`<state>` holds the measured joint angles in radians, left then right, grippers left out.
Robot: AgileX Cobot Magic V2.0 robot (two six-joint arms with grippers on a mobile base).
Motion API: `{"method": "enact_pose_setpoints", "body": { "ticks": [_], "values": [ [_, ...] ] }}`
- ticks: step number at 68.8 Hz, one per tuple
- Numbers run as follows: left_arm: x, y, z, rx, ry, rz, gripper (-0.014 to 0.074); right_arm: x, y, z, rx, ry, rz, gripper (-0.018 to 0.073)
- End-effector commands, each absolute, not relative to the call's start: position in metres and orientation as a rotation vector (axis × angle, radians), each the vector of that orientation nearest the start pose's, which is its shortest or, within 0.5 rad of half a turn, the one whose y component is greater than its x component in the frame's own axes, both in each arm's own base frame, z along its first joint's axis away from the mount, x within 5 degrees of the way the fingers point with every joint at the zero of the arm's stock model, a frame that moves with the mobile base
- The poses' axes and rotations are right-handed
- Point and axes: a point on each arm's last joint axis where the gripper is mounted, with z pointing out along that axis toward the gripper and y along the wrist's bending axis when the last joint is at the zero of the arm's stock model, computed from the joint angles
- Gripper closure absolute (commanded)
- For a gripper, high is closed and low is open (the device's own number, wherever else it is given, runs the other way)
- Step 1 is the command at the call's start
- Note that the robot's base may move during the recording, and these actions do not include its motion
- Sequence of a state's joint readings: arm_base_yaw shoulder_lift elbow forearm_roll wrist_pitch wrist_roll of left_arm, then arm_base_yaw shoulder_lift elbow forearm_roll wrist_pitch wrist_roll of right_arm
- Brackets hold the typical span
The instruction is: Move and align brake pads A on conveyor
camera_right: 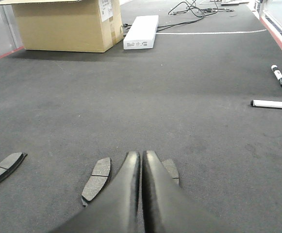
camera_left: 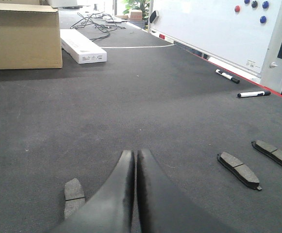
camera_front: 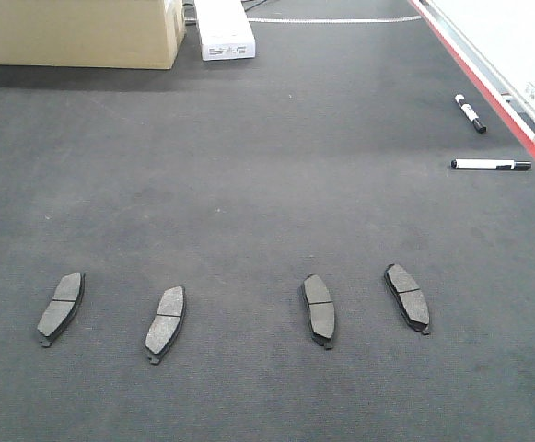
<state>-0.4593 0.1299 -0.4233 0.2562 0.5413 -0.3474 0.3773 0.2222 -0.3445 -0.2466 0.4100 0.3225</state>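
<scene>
Plainly both pincers — left (camera_left: 134, 160), right (camera_right: 141, 160) — closed, empty.

Setting: lab/workshop test area with red-edged conveyor (camera_front: 249, 184), whiteboard (camera_left: 208, 29) with magnets, markers (camera_front: 490, 165), cardboard box (camera_front: 83, 32), loose cables (camera_left: 92, 22).

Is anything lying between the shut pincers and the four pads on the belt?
Nothing visible does. The left pincer and right pincer are held shut, nearly level, back from the pads. The markers, carton and white box lie far beyond.
</scene>
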Motion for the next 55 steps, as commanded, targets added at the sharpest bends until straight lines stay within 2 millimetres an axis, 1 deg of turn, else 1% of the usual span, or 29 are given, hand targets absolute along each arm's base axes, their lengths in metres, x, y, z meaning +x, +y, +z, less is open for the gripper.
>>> {"method": "enact_pose_setpoints", "body": {
  "ticks": [1, 6, 9, 16, 19, 25, 31, 40, 45, 48, 55],
  "values": [
    [0.041, -0.008, 0.312, 0.192, 1.63, -0.35, 0.0604, 0.063, 0.016, 0.293, -0.18, 1.671, 0.271, 0.0568],
    [0.041, -0.008, 0.312, 0.192, 1.63, -0.35, 0.0604, 0.063, 0.016, 0.293, -0.18, 1.671, 0.271, 0.0568],
    [0.042, -0.01, 0.308, 0.196, 1.628, -0.355, 0.0604, 0.063, 0.016, 0.293, -0.18, 1.671, 0.271, 0.0568],
    [0.047, -0.012, 0.287, 0.187, 1.695, -0.353, 0.0604, 0.063, 0.016, 0.293, -0.18, 1.671, 0.271, 0.0568],
    [0.048, -0.011, 0.278, 0.178, 1.708, -0.313, 0.0604, 0.063, 0.016, 0.293, -0.18, 1.671, 0.271, 0.0568],
    [0.046, -0.01, 0.265, 0.1, 1.67, -0.324, 0.0604, 0.063, 0.016, 0.293, -0.18, 1.671, 0.271, 0.0568],
    [0.046, -0.009, 0.252, 0.04, 1.589, -0.308, 0.0604, 0.063, 0.016, 0.293, -0.18, 1.671, 0.271, 0.0568],
    [0.051, -0.008, 0.223, -0.003, 1.492, -0.254, 0.0604, 0.063, 0.016, 0.293, -0.18, 1.671, 0.271, 0.0568],
    [0.055, -0.007, 0.207, -0.045, 1.482, -0.242, 0.0604, 0.063, 0.016, 0.293, -0.18, 1.671, 0.271, 0.0568],
    [0.054, -0.006, 0.206, -0.045, 1.516, -0.222, 0.0604, 0.063, 0.016, 0.293, -0.18, 1.671, 0.271, 0.0568],
    [0.055, -0.006, 0.205, -0.017, 1.518, -0.184, 0.0604, 0.063, 0.016, 0.293, -0.18, 1.671, 0.271, 0.0568]
  ]
}}
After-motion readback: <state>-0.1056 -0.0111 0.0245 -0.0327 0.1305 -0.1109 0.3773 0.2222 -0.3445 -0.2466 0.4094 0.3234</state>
